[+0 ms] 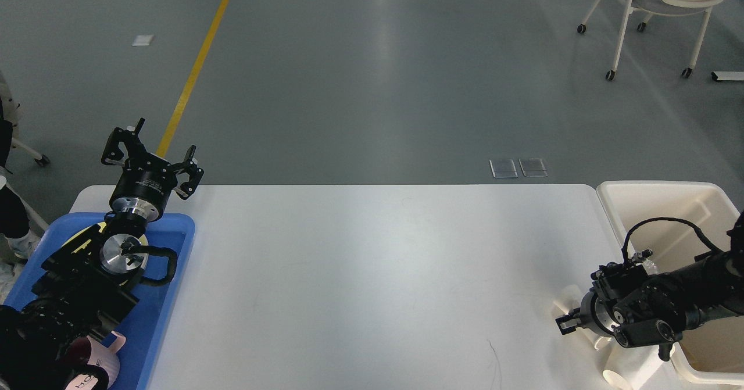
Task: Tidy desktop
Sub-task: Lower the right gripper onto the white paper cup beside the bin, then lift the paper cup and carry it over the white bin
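right now your left gripper (152,154) is spread wide above the blue tray (168,274). your right gripper (567,325) (dark, too small to read) sits low over the desktop (372,274) by white scraps (567,308).

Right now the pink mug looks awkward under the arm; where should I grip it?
Probably take the mug by its handle, from the desktop side: the handle juts clear there, while the left arm hides its other side.

White desktop, blue tray, cream bin

The desktop (372,274) is showing matte white; the tray (168,297) is glowing bright blue, the bin (662,195) is looking cream-white, a pink mug (107,358) is peeking out, and a yellow line (197,64) is crossing the grey floor (407,76).
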Robot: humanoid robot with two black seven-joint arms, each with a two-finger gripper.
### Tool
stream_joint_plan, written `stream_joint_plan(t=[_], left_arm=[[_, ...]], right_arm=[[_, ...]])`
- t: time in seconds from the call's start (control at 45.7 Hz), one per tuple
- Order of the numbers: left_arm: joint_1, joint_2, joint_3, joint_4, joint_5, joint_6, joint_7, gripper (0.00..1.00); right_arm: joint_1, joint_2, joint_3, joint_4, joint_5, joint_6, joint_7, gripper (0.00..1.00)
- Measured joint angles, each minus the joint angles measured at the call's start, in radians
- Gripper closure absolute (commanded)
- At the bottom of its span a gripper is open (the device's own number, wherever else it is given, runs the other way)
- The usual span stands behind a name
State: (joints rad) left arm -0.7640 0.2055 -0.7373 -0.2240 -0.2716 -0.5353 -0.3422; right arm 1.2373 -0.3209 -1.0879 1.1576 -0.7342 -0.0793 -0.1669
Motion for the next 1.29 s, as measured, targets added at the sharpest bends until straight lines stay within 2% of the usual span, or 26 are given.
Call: stream_joint_plan(t=[0.175, 0.35, 0.504, 0.679, 0.766, 0.876, 0.985, 1.073, 1.138, 1.292], left_arm=[[0.000, 0.000, 0.000, 0.000, 0.000, 0.000, 0.000, 0.01], [0.000, 0.000, 0.000, 0.000, 0.000, 0.000, 0.000, 0.00], [0.000, 0.000, 0.000, 0.000, 0.000, 0.000, 0.000, 0.00], [0.001, 0.000, 0.000, 0.000, 0.000, 0.000, 0.000, 0.01], [0.001, 0.000, -0.001, 0.000, 0.000, 0.000, 0.000, 0.00], [0.002, 0.000, -0.001, 0.000, 0.000, 0.000, 0.000, 0.00], [0.002, 0.000, -0.001, 0.000, 0.000, 0.000, 0.000, 0.01], [0.002, 0.000, -0.001, 0.000, 0.000, 0.000, 0.000, 0.00], [0.002, 0.000, -0.001, 0.000, 0.000, 0.000, 0.000, 0.00], [0.002, 0.000, -0.001, 0.000, 0.000, 0.000, 0.000, 0.00]], right_arm=[[0.087, -0.020, 0.005, 0.068, 0.004, 0.003, 0.000, 1.00], [0.277, -0.063, 0.007, 0.242, 0.054, 0.054, 0.003, 1.00], [0.516, -0.098, 0.049, 0.372, 0.273, 0.235, 0.002, 1.00], [0.834, -0.110, 0.113, 0.376, 0.735, 0.572, -0.008, 1.00], [0.992, -0.087, 0.112, 0.373, 0.880, 0.715, -0.029, 1.00], [1.123, -0.049, 0.105, 0.383, 0.943, 0.810, -0.064, 1.00], [1.165, -0.023, 0.101, 0.388, 0.952, 0.826, -0.085, 1.00], [1.160, -0.004, 0.067, 0.383, 0.945, 0.791, -0.090, 1.00], [1.120, 0.007, 0.021, 0.373, 0.931, 0.732, -0.090, 1.00], [0.890, 0.006, -0.112, 0.273, 0.820, 0.530, -0.091, 1.00]])
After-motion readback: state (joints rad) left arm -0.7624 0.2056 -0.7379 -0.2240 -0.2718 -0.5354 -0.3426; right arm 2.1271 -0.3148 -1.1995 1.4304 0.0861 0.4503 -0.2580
